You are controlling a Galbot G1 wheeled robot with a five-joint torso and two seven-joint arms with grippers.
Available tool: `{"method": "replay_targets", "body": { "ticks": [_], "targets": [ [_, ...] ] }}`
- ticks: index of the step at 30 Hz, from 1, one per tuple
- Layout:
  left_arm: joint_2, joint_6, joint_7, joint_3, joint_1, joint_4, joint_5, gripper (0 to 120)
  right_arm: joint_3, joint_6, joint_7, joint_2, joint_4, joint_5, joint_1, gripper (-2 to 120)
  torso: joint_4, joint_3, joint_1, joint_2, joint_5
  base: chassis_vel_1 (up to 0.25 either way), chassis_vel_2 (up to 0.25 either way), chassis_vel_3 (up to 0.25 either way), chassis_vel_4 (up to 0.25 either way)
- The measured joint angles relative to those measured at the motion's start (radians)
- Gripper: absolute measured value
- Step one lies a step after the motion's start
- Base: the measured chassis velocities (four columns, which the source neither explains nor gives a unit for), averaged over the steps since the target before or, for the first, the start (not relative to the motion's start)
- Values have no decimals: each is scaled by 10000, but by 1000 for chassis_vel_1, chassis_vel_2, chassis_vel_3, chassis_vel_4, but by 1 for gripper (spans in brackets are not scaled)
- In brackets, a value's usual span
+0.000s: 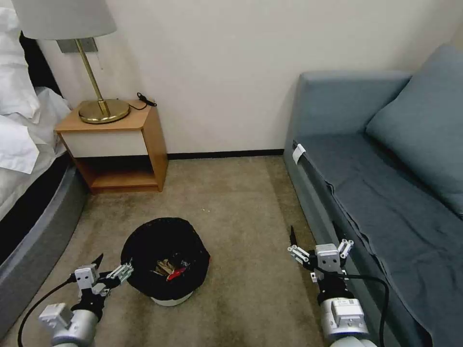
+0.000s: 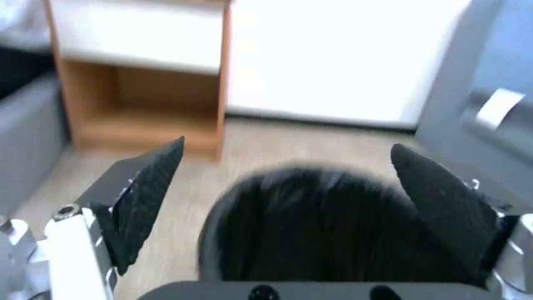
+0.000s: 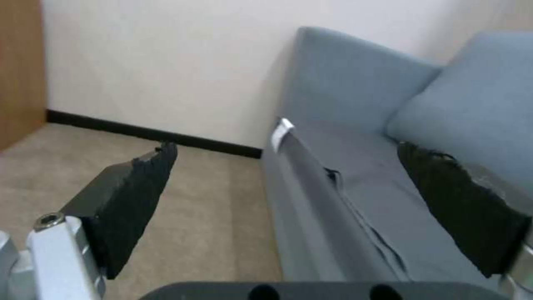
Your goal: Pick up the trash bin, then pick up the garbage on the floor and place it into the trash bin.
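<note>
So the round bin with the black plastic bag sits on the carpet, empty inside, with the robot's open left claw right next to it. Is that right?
Not quite: the round bin lined with a black plastic bag is not empty. The head view shows litter inside, tan paper and a red piece. The rest holds: it stands on the carpet, and the open left gripper is right beside it.

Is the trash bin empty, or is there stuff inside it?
Not empty. The trash bin stands upright on the carpet, and inside its black bag lie a red piece and some tan scraps.
</note>
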Motion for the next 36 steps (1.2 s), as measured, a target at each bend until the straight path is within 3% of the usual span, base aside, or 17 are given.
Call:
{"method": "replay_targets", "body": {
  "ticks": [6,10,11,13,16,18,25,36],
  "targets": [
    [-255,-658,-231,360,329,-560,39,100,126,462,155,569,25,-880,-613,100,-1,1,0,0,-1,0,0,0,0],
    [-499,-552,-1290,868,517,-1101,163,100,196,757,334,1078,-69,-1359,-901,100,-1,0,0,0,-3,0,0,0,0],
    [-499,-552,-1290,868,517,-1101,163,100,196,757,334,1078,-69,-1359,-901,100,-1,0,0,0,-3,0,0,0,0],
    [-544,-67,-1887,1123,477,-1371,246,100,232,774,393,1310,-157,-1479,-897,100,-1,0,0,0,1,0,0,0,0],
    [-549,425,-2203,1349,395,-1517,463,100,253,754,441,1482,-295,-1497,-825,100,0,0,0,0,0,0,0,0,0],
    [-549,997,-2480,1803,297,-1579,462,100,273,741,458,1675,-502,-1479,-686,100,-1,0,0,-1,-1,0,0,0,0],
    [-563,1717,-2691,2620,128,-1460,706,100,431,791,454,1914,-919,-1225,-176,100,0,0,0,0,0,0,0,0,0],
    [-518,1085,-2188,3009,175,-1420,1258,100,730,955,417,1931,-964,-1127,-109,100,-1,0,0,-1,0,0,0,0,0]
  ]
}}
